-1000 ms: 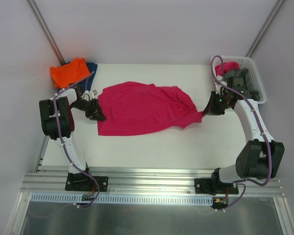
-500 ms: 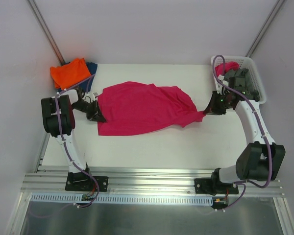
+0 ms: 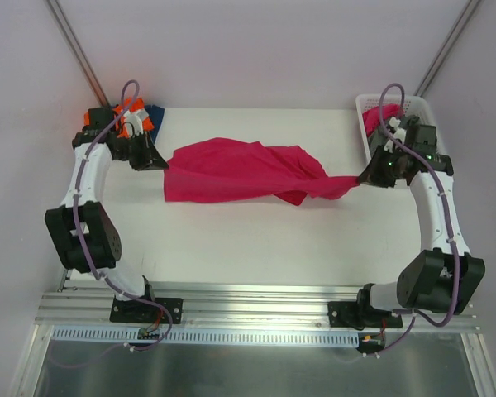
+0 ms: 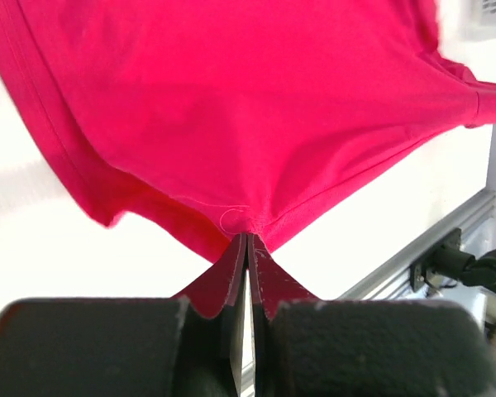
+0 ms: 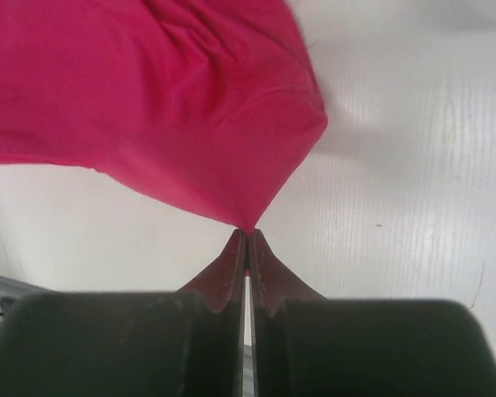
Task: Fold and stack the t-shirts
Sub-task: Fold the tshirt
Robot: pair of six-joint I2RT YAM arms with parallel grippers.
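Note:
A large magenta-pink t-shirt (image 3: pixel 240 169) hangs stretched between both arms over the middle of the table. My left gripper (image 3: pixel 164 164) is shut on its left edge; the left wrist view shows the cloth (image 4: pixel 256 107) pinched at the tips of my left gripper (image 4: pixel 247 236). At the shirt's right corner my right gripper (image 3: pixel 362 179) is shut, and the cloth (image 5: pixel 149 91) pulls to a point at the tips of my right gripper (image 5: pixel 247 232). An orange t-shirt (image 3: pixel 95 117) and a dark blue one (image 3: pixel 155 112) lie at the back left, mostly hidden behind the left arm.
A white lattice basket (image 3: pixel 422 106) stands at the back right with more pink cloth (image 3: pixel 370 117) in it, close behind the right arm. White tabletop (image 3: pixel 256 240) lies in front of the shirt, up to the metal rail (image 3: pixel 248 308) at the near edge.
The left gripper closed on the shirt's left edge and rose toward the back left. The right gripper lifted too, moving right. The shirt now hangs taut and narrower between them.

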